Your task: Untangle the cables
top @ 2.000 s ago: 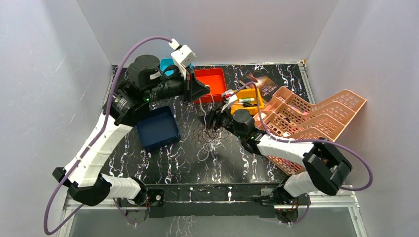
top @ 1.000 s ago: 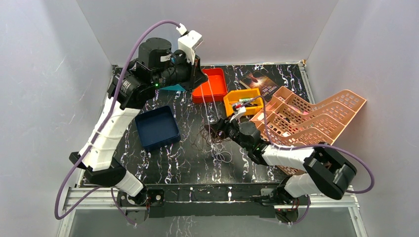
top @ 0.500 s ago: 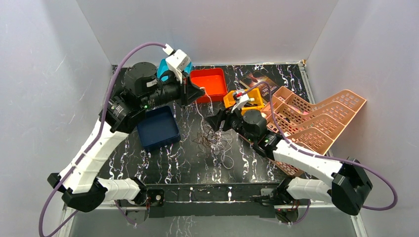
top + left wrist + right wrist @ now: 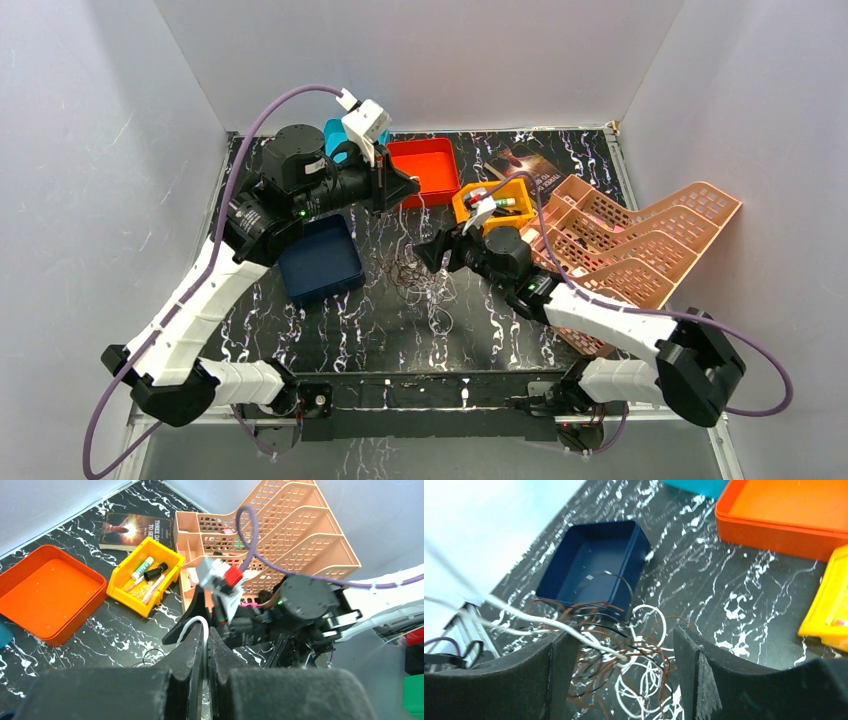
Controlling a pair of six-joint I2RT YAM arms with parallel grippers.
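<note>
The left arm point(image 4: 215, 290) hides most of the teal bin point(image 4: 333, 135) from above. The right wrist view crops the yellow bin point(image 4: 831, 605) (contents unseen), and lower loops of the cables point(image 4: 634, 680) lie hidden behind the right hand point(image 4: 621, 635).

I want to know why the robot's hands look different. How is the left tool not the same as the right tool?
The left tool is shut, pinching a white cable; the right tool is open and holds nothing. The left tool sits high up, while the right tool is low, right over the tangled cables. Both have black fingers.
</note>
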